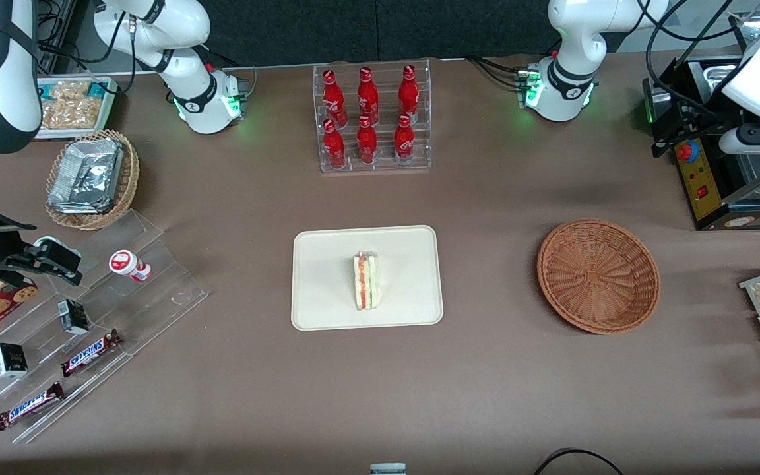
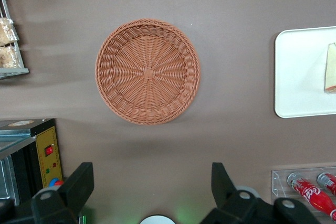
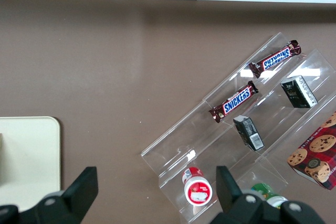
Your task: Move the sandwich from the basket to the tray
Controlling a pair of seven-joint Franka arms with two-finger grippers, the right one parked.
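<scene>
Brown cloth-covered table [image 1: 485, 396], matte and smooth. On it, approx. at centre, the tray [image 1: 327, 284]: cream plastic, flat, rounded corners, low rim. Toward working arm's end, the basket [image 1: 598, 276]: round, shallow, reddish-brown wicker, woven in rings around a small centre knot, nothing in it. The sandwich [image 1: 366, 282] already on tray, near its middle, standing on edge: small wedge, pale bread w/ orange and light green layers, clear wrap slightly shiny.

Gripper [image 2: 152, 192] high above table, looking straight down w/ basket below it; fingers [image 2: 79, 184] spread wide, holding nothing.

Judged from this: task looks done or very close to done, only the pull-back left. Risks from here seem small:
- wedge standing on a narrow edge, so could tip over if tray gets a bump or table shakes
- smooth wrap on smooth plastic, prob. slides easily w/ any push
- wicker basket prob. light, could shift if arm descends again and catches the rim

Farther from front camera than tray: clear acrylic rack [image 1: 375, 119] w/ red bottles, hard and glossy, well apart from tray
</scene>
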